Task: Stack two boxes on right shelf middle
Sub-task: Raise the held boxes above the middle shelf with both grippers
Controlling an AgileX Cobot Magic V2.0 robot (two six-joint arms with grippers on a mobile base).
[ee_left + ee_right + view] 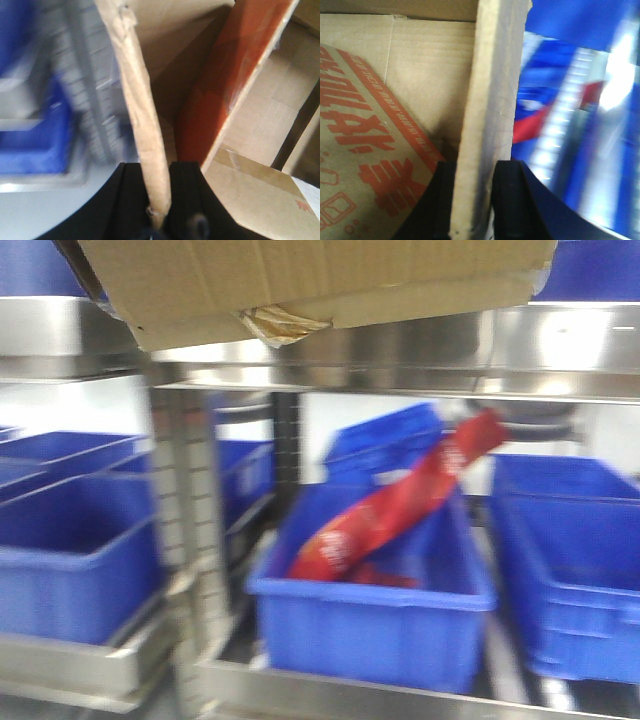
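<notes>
A brown cardboard box (pixel 310 280) fills the top of the front view, held up in front of the steel shelves. Its underside shows torn tape. My left gripper (pixel 157 172) is shut on the box's left wall edge (pixel 142 125); inside I see an orange-printed flap (pixel 235 85) and more cardboard. My right gripper (pixel 475 172) is shut on the box's right wall edge (pixel 490 100); the inner face carries red printing (pixel 370 150). Neither gripper shows in the front view. A second box is not clearly seen.
Steel shelf units (pixel 190 540) hold several blue bins. The middle bin (pixel 380 610) holds a red bag (pixel 400 510). Another bin (pixel 570 570) stands to its right and bins (pixel 70 550) at left. An upper shelf board (pixel 450 370) crosses just under the box.
</notes>
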